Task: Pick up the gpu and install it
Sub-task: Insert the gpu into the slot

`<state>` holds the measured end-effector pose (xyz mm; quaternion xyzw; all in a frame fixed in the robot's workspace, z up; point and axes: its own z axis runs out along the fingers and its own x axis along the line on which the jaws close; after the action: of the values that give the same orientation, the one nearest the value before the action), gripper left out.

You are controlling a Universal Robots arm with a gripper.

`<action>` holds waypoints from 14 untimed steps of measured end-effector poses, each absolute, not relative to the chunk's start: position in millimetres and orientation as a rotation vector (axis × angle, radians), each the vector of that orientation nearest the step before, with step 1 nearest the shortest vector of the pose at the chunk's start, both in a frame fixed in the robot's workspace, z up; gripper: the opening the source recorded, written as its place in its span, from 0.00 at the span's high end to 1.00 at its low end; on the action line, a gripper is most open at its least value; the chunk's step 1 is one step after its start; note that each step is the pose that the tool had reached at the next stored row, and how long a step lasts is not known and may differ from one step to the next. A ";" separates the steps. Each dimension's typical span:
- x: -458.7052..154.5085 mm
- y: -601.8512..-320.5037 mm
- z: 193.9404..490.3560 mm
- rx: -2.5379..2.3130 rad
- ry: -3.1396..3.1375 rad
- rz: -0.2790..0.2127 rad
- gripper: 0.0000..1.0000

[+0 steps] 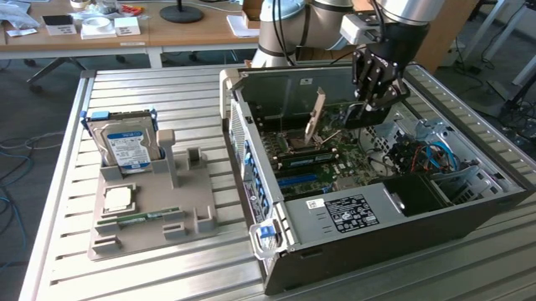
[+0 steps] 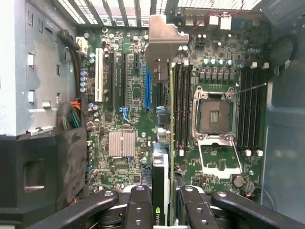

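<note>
**GPU HELD INSIDE OPEN CASE**

The gripper (image 1: 373,105) is inside the open computer case (image 1: 368,238), its fingers (image 2: 140,202) clamped on the gpu (image 2: 161,164). In the wrist view the card is edge-on, with its metal bracket (image 2: 162,36) at the end away from the fingers. It sits over the motherboard (image 2: 124,95), between the blue slot (image 2: 147,88) and the CPU socket (image 2: 212,112). Contact with a slot cannot be determined. On the exterior view's left, a grey holder (image 1: 201,200) carries 1 hard drive (image 1: 125,141) and 1 RAM stick (image 1: 138,218).
</note>
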<state>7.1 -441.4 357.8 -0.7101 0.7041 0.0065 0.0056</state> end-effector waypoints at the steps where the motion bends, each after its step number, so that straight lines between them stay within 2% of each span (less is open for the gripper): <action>1: 5.8 -441.4 356.9 -2.223 2.204 0.020 0.73; 14: 0.6 -441.4 355.0 -2.222 2.205 0.020 0.73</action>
<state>0.6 -441.4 355.0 -0.7099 0.7042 0.0065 0.0056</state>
